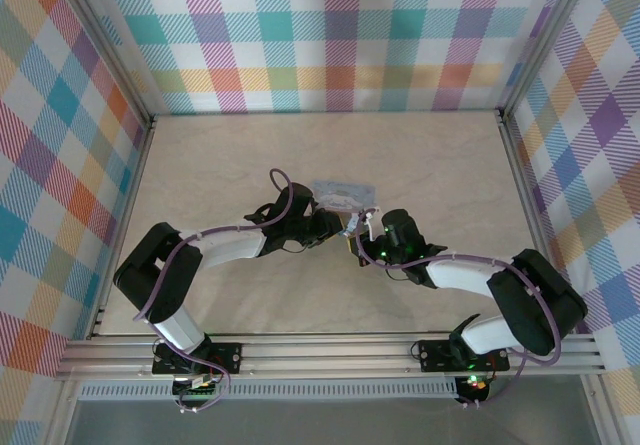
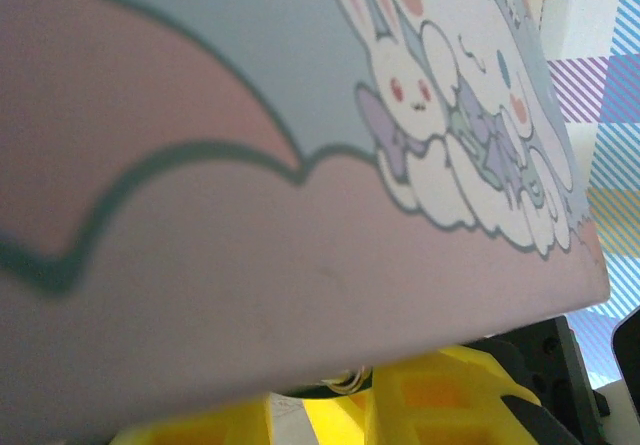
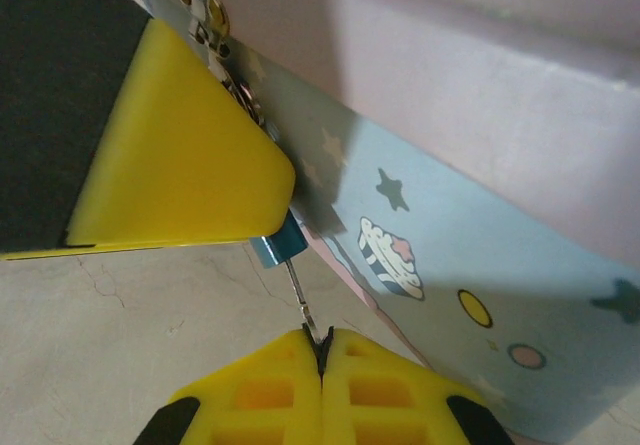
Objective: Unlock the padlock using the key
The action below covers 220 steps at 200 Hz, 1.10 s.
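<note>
Padlock (image 3: 276,248) on tin (image 3: 450,215), steadied in narrow jaws of left gripper (image 2: 335,405); right gripper (image 3: 320,350) at 5 o'clock clamps inserted key (image 3: 300,300) for turning.

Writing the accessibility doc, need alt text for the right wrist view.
The right gripper, jaws shut, pinches the key, whose thin shaft runs up to the small blue padlock. A big yellow finger covers most of the padlock, against a pale blue tin printed with stars and a cupcake.
</note>
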Motion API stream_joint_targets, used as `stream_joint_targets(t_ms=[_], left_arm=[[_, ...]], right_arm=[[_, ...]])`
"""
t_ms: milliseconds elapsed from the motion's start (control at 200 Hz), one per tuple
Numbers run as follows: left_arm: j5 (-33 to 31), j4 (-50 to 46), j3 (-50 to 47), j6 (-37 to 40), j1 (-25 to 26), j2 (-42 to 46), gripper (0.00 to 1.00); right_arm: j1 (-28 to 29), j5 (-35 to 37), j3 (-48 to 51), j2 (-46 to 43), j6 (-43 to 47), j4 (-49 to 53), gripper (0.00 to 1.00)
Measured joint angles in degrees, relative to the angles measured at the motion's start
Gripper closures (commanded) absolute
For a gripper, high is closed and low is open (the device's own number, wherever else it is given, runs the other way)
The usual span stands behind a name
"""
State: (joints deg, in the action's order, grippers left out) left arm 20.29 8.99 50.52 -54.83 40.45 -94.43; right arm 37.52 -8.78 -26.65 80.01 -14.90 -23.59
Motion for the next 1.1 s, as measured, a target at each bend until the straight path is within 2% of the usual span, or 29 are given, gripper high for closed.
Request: stream_joint_targets(t_ms=[1100], left_arm=[[-1.8,0.0,0.0,0.0,-0.4,0.2,0.97]], right_arm=[[-2.3,-4.7,-1.2,5.5,2.4,-6.3,1.0]])
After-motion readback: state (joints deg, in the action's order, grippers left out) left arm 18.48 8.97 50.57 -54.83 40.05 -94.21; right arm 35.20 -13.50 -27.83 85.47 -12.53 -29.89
